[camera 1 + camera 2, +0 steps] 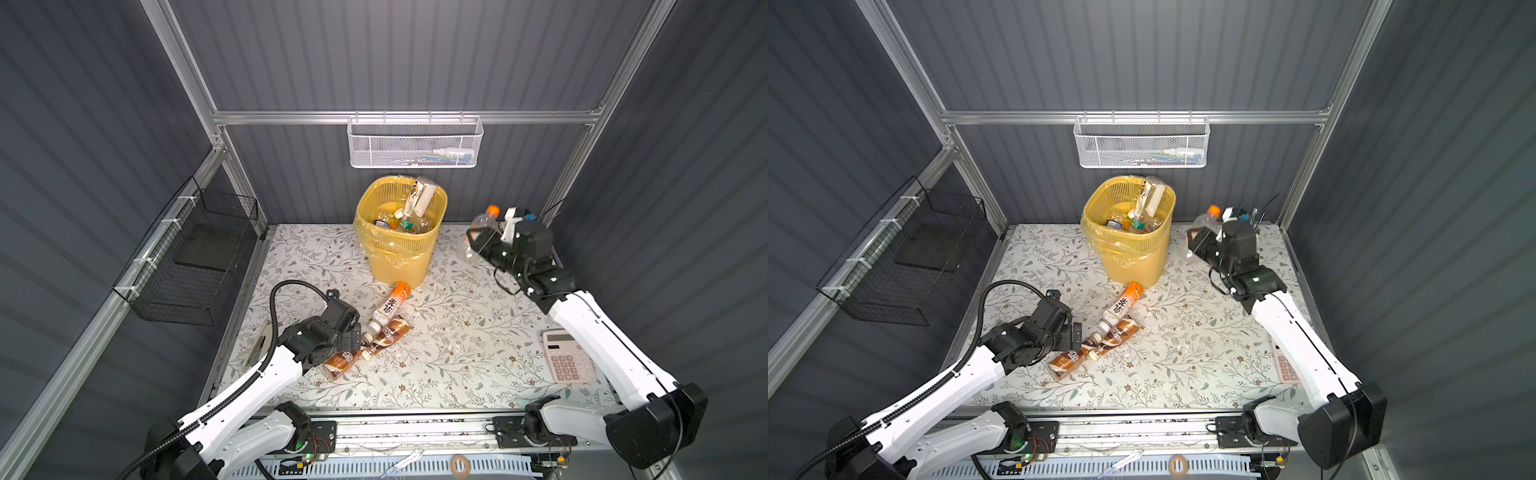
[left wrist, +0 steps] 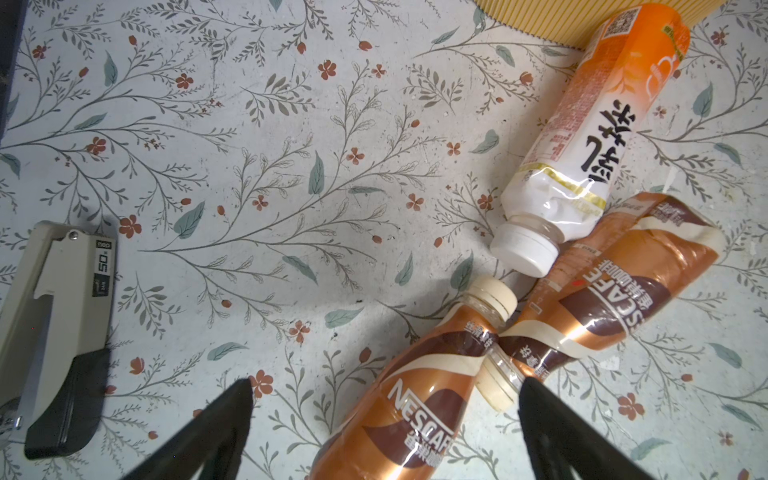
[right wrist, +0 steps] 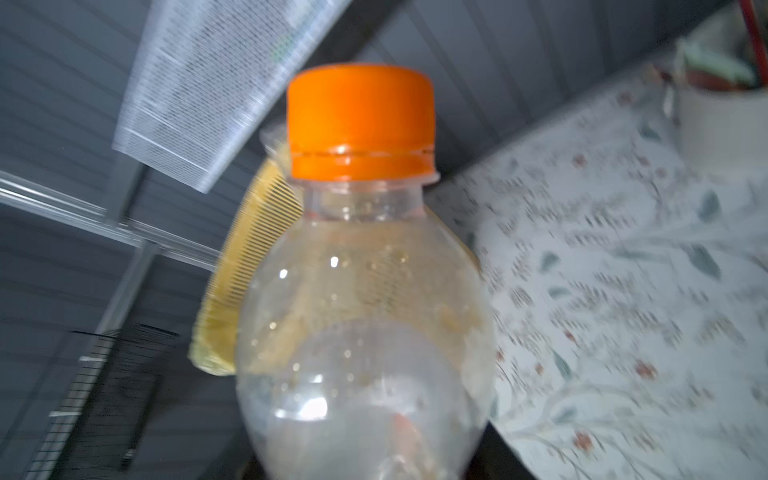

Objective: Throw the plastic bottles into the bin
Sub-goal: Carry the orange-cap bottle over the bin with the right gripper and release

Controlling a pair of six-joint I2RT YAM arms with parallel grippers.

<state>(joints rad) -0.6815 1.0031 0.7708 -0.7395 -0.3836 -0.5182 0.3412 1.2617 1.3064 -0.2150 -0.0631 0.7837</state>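
Holds the orange-capped clear bottle [image 1: 478, 226] clamped in the right gripper [image 1: 474, 246], aloft beside the yellow bin [image 1: 399, 266] (not over it yet), needs a swing above the rim, and poises the left gripper [image 2: 384, 388], jaws apart, over a Nescafé bottle [image 2: 399, 424].

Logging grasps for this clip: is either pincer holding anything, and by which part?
The right pincer grips the clear orange-capped bottle around its lower body. The left pincer is open and holds nothing.
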